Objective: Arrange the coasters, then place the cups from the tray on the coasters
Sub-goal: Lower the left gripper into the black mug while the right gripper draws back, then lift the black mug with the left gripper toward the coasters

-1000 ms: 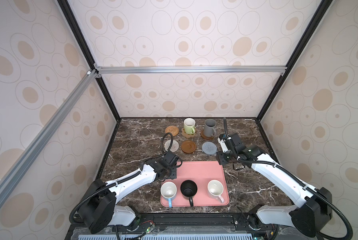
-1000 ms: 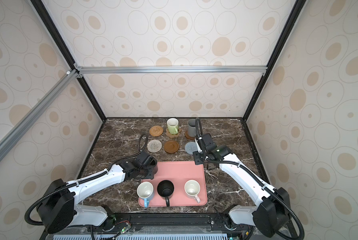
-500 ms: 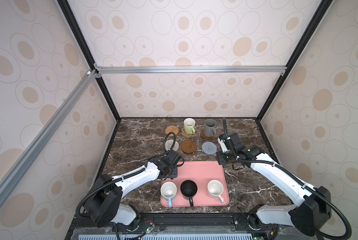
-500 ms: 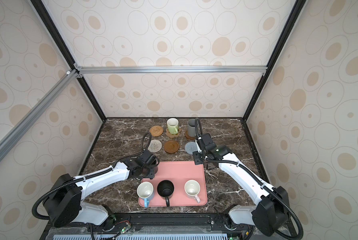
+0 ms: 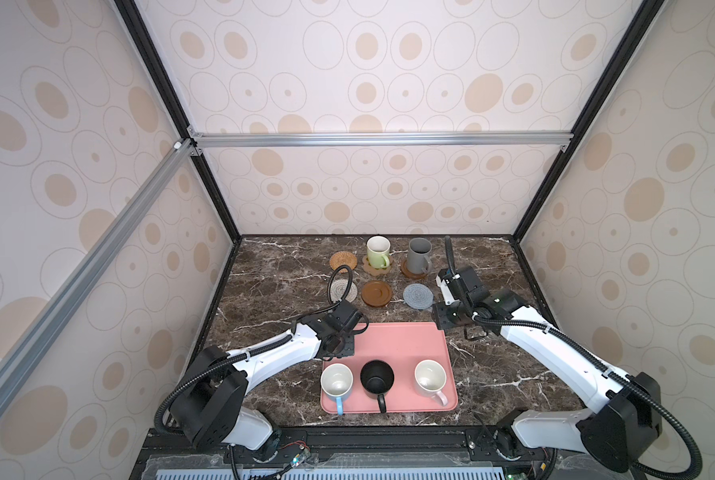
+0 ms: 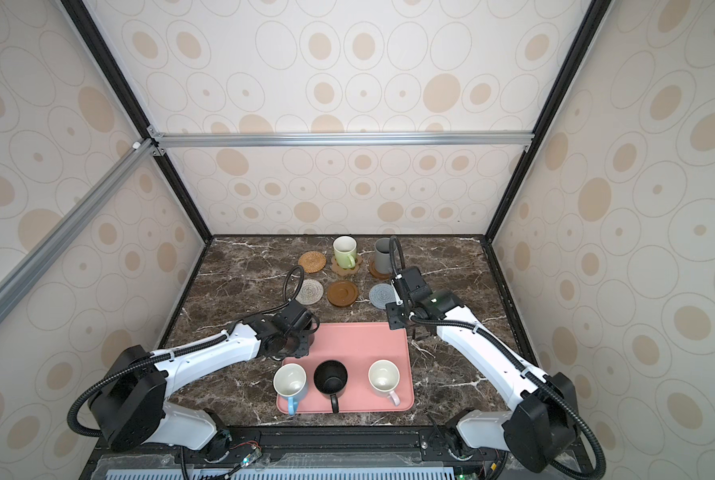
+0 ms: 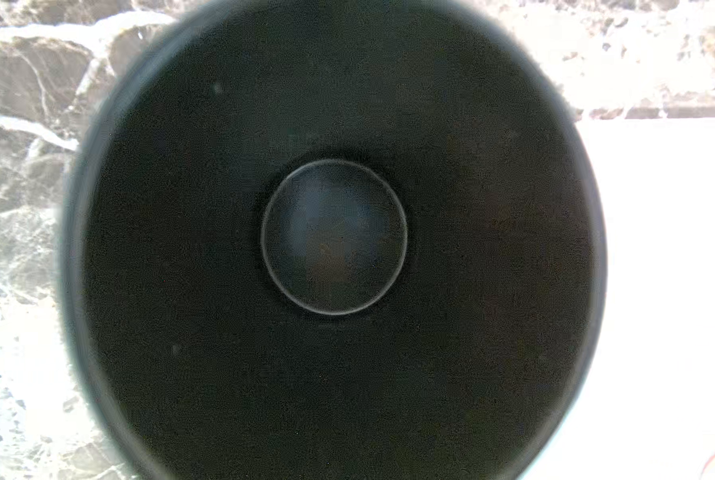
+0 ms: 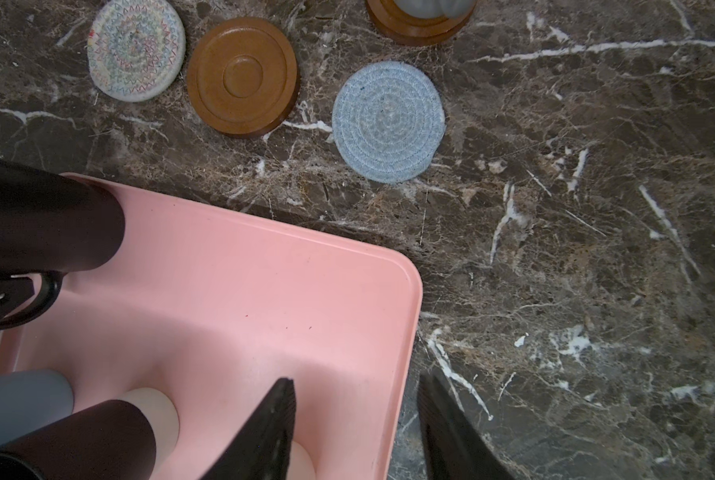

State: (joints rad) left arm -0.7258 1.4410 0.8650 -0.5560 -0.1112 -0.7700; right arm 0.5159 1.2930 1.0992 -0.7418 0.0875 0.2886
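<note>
Looking straight down in the left wrist view, the inside of a black cup (image 7: 335, 237) fills the picture. That cup (image 8: 52, 224) stands at the far left corner of the pink tray (image 5: 401, 345), and my left gripper (image 5: 345, 332) is closing on its handle (image 8: 44, 291). Near the front of the tray stand a light blue cup (image 5: 336, 381), another black cup (image 5: 377, 376) and a pink cup (image 5: 430, 376). My right gripper (image 8: 353, 419) is open, hovering above the tray's far right corner. A green cup (image 5: 378, 251) sits on the paw coaster, a grey cup (image 5: 419, 254) on a brown coaster.
Four coasters lie bare on the dark marble beyond the tray: rattan (image 5: 342, 261), beige woven (image 5: 343, 289), brown wooden (image 5: 376, 293) and grey-blue woven (image 5: 418, 296). Patterned walls and black frame posts close in the table on three sides.
My left gripper is closing on the black cup's handle, its arm barely shifting. The right arm and the other cups have stayed where they were.
</note>
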